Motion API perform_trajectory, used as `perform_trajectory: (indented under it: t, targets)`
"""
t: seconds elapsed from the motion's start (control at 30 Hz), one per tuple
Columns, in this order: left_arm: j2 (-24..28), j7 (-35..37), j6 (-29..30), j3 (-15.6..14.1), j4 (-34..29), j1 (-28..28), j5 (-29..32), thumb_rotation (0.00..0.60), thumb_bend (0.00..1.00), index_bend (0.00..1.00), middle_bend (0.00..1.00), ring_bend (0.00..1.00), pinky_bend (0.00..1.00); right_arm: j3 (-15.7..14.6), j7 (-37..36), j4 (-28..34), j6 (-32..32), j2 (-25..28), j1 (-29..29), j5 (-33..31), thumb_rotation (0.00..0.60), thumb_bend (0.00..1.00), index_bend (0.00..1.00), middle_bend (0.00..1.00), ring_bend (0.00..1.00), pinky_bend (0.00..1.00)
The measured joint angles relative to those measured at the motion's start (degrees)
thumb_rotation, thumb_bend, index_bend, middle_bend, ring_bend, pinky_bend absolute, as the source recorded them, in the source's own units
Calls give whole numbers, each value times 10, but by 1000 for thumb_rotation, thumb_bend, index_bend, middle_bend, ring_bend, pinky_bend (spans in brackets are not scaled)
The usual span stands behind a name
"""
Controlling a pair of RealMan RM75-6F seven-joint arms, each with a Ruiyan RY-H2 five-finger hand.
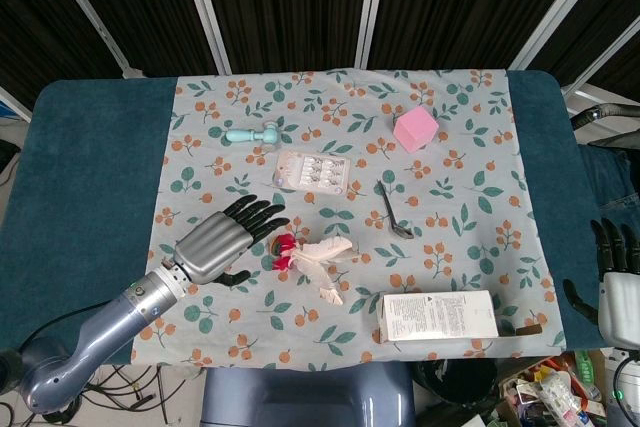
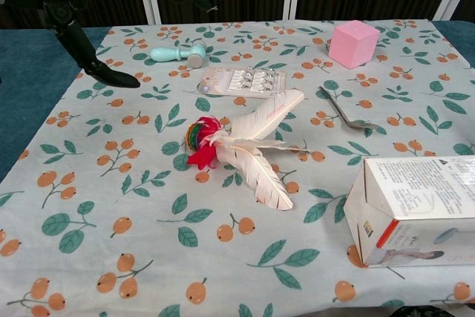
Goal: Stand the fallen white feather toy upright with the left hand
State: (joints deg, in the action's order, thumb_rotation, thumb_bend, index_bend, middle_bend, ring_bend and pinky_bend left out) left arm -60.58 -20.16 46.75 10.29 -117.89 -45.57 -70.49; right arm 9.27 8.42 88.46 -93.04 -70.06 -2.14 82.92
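Note:
The white feather toy (image 1: 318, 259) lies on its side on the patterned cloth, its red and multicoloured base (image 1: 284, 248) pointing left and its feathers fanned to the right. The chest view shows the toy (image 2: 249, 150) flat on the cloth as well. My left hand (image 1: 225, 238) hovers just left of the toy's base with its fingers spread and nothing in them; its fingertips (image 1: 268, 217) are well above the base. In the chest view the left hand (image 2: 111, 12) shows at the upper left, above the cloth. My right hand (image 1: 615, 272) hangs off the table's right edge, fingers apart.
A white carton (image 1: 440, 316) lies at the front right of the toy. A blister pack (image 1: 312, 173), a metal spoon (image 1: 392, 212), a pink cube (image 1: 416, 129) and a teal handled tool (image 1: 252, 134) sit further back. The cloth (image 1: 200, 147) covers a blue table.

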Motion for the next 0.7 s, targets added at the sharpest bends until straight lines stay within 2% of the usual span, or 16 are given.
perform_trajectory:
  t: [0.7]
  targets:
    - [2, -13, 19, -15, -10, -6, 8, 600, 198, 126, 20, 0, 0, -1, -3, 2, -2, 1, 1, 4, 600, 162, 0, 56, 15, 135]
